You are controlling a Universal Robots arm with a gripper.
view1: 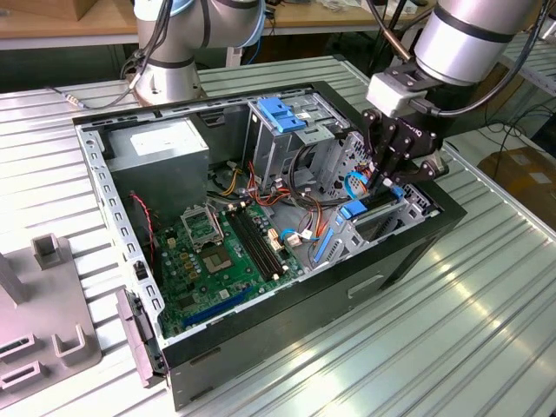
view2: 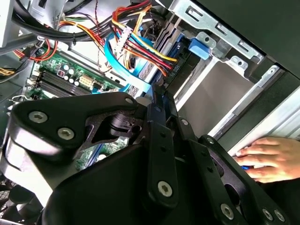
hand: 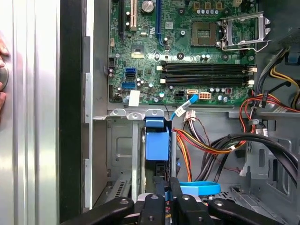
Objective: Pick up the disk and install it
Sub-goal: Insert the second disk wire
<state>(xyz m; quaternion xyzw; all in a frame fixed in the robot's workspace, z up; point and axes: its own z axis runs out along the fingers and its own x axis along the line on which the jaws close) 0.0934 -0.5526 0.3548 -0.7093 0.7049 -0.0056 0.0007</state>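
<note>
Pincer [view1: 390,178] down inside open computer case [view1: 287,330], at drive bay on case's front end; fingers drawn close together in first wrist view, whether they grip anything cannot tell. Disk [hand: 157,143] stands on edge in bay just beyond pincer tips, blue rail showing, metal body mostly hidden by bay walls. Hand [view2: 265,159] over table beside case, partly cut off. Green motherboard [hand: 187,51] farther inside case. No writing legible.

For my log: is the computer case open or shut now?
Open: the computer case lies with no cover on its upper side, and the motherboard inside is plainly exposed in the exterior view.
</note>
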